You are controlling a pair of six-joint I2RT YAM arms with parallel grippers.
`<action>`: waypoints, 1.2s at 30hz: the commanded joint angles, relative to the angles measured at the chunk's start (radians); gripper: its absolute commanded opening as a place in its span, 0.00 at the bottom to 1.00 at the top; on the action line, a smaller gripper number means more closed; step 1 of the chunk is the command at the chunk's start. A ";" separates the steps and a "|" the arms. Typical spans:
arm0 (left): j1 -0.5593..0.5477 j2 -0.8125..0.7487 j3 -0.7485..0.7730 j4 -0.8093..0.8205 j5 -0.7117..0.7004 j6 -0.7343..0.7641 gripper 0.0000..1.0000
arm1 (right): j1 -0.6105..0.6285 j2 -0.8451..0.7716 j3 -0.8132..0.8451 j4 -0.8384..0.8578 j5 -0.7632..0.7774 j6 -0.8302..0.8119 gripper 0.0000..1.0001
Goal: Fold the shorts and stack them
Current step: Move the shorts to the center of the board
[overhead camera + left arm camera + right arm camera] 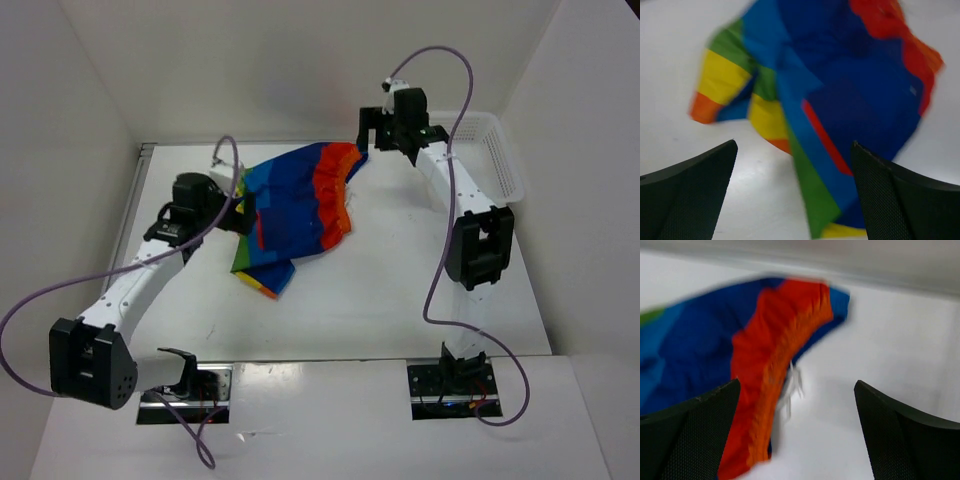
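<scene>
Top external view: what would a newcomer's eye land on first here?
The rainbow-striped shorts stand out at once, lying crumpled and unfolded on the white table, slightly left of the middle. Both arms reach toward them, the left gripper at their left edge and the right gripper at their far red-orange corner, both open and holding nothing. A white mesh basket sits at the far right.

the shorts (295, 205) carry broad blue, red, orange, yellow and green stripes.
</scene>
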 commanded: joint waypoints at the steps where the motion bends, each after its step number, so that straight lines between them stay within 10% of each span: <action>1: -0.125 -0.064 -0.108 -0.229 0.090 0.004 1.00 | -0.023 -0.185 -0.183 -0.043 -0.201 -0.023 1.00; 9: -0.160 -0.023 -0.271 -0.220 -0.005 0.004 1.00 | 0.072 -0.249 -0.625 -0.023 -0.269 -0.130 0.94; 25: -0.160 0.026 -0.221 -0.251 0.052 0.004 1.00 | 0.073 0.017 -0.618 0.111 -0.297 0.247 0.71; 28: -0.160 0.016 -0.221 -0.251 0.061 0.004 1.00 | 0.073 0.044 -0.618 0.124 -0.308 0.270 0.50; 29: -0.150 0.016 -0.221 -0.251 0.050 0.004 1.00 | 0.073 0.055 -0.609 0.134 -0.323 0.270 0.21; 31: -0.130 0.016 -0.212 -0.239 0.038 0.004 1.00 | 0.073 0.055 -0.587 0.123 -0.323 0.243 0.01; 36: -0.130 0.005 -0.184 -0.229 -0.002 0.004 1.00 | 0.011 -0.052 -0.573 0.062 -0.323 0.146 0.00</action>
